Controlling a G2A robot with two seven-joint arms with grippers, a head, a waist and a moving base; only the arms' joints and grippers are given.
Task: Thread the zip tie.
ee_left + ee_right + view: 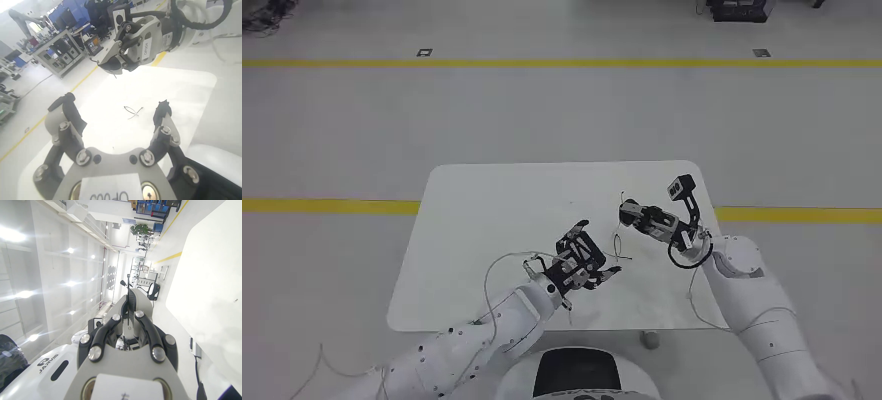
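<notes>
We see the left gripper point(116, 102) over the near side of the white table point(492, 200), fingers spread wide with nothing between them. A loose zip tie point(133, 112) lies looped on the table just beyond. The right gripper point(108, 66) hangs above it, tilted, pinching a black zip tie point(128, 306). Each gripper body carries a printed white label.

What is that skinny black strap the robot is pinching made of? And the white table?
The zip tie looks like thin, matte black plastic: it is a narrow strap that stays straight where it sticks out, with a small blocky end. The table has a smooth white top with rounded corners, maybe laminate or plastic; the look leaves that open.
</notes>
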